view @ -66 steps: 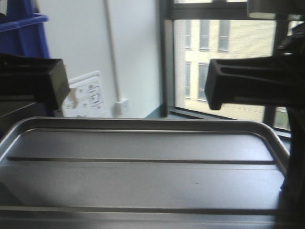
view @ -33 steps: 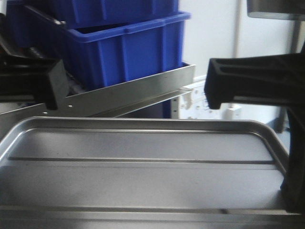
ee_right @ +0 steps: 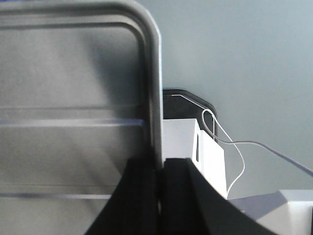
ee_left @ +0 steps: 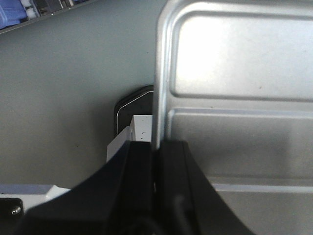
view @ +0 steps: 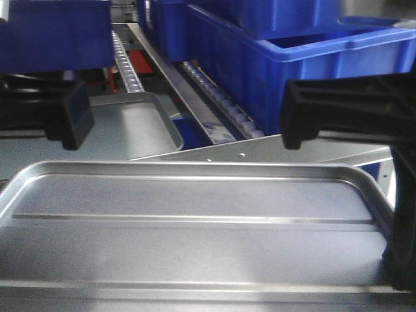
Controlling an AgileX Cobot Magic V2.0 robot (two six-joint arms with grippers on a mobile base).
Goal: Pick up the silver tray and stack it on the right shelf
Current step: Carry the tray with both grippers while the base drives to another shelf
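Silver tray [view: 195, 247]: level, filling the front view at 6 o'clock. Left gripper [ee_left: 155, 149]: fingers closed tight on the tray's left rim. Right gripper [ee_right: 159, 166]: likewise clamped on the right rim. Right shelf [view: 224, 107]: roller rack beyond the tray at 1 o'clock, blue bins [view: 312, 71] above it. Duller grey tray [view: 130, 127]: at 11 o'clock.

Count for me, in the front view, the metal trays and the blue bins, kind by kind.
Metal trays: 2, the silver tray held in front and a second tray beyond it.
Blue bins: 4 that I can separate, left bin, large right bin, upper bin, one more behind the large right bin.
Total: 6.
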